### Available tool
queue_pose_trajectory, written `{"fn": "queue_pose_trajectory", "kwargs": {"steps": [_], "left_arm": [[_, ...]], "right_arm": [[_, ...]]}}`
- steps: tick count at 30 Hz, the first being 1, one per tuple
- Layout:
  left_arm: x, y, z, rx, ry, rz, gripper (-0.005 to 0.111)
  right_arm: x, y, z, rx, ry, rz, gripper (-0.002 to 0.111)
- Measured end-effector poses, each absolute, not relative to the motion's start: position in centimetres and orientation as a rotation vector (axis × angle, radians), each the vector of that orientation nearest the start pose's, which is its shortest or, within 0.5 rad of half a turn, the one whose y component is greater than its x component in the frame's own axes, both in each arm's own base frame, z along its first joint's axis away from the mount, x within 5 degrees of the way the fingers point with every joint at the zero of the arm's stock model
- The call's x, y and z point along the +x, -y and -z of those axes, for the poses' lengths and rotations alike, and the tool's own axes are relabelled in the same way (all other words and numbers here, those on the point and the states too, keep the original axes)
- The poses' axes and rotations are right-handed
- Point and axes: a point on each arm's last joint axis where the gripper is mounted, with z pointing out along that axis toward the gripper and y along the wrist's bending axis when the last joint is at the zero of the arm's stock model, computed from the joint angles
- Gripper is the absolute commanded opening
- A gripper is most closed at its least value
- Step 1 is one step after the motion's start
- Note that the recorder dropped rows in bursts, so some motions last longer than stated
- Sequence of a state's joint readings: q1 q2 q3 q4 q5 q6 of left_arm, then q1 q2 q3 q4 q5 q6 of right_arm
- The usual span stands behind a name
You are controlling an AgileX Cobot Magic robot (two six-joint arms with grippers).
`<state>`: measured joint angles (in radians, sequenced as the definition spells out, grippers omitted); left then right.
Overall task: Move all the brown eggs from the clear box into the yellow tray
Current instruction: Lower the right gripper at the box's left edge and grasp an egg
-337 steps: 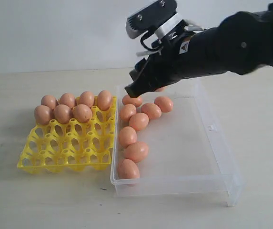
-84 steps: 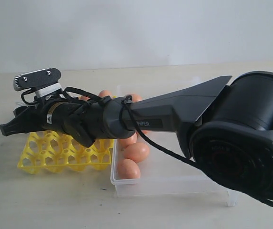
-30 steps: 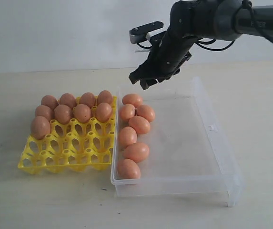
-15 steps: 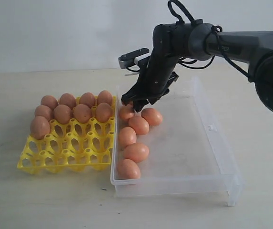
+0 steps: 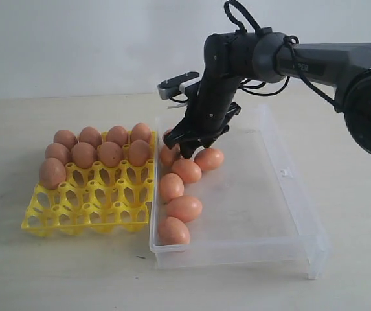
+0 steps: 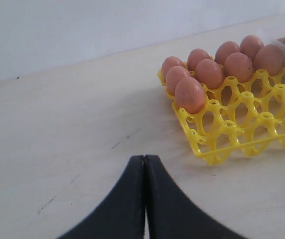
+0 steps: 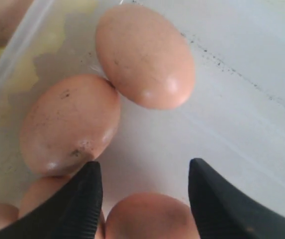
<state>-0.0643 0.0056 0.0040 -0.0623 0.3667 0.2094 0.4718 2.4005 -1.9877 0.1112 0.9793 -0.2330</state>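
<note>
We see the right hand (image 5: pixel 186 146) at centre frame, down inside the clear box (image 5: pixel 287 194). Its fingers are apart and sit just above one of the brown eggs (image 5: pixel 186 170) lined along the box's left wall. Nine more eggs fill the upper rows of the yellow tray (image 5: pixel 88 208), left of the box on the desk (image 5: pixel 56 278). The left hand (image 6: pixel 144 167) is pressed together, holding nothing.

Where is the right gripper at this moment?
In the exterior view, the right gripper hangs open, low over the brown eggs at the back left corner of the clear box, just right of the yellow tray.
</note>
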Motion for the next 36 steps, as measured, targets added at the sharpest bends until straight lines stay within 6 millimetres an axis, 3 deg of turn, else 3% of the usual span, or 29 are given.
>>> {"fn": "queue_pose_trajectory", "kwargs": {"steps": [8, 11, 20, 29, 36], "left_arm": [[5.3, 0.5, -17.9, 0.215, -1.847, -0.040, 0.000], [5.3, 0.5, -17.9, 0.215, -1.847, -0.040, 0.000], [5.3, 0.5, -17.9, 0.215, -1.847, -0.040, 0.000], [5.3, 0.5, -17.9, 0.215, -1.847, -0.040, 0.000], [5.3, 0.5, -17.9, 0.215, -1.847, -0.040, 0.000]], "right_arm": [[43.7, -23.3, -17.9, -0.935, -2.703, -0.196, 0.052], [43.2, -23.1, -18.5, -0.950, -2.733, -0.195, 0.052], [42.5, -23.6, -18.6, -0.953, -2.778, -0.211, 0.052], [40.6, -26.7, -18.6, -1.109, -2.723, -0.225, 0.052], [40.7, -26.6, -17.8, -1.181, -2.701, -0.130, 0.052]]}}
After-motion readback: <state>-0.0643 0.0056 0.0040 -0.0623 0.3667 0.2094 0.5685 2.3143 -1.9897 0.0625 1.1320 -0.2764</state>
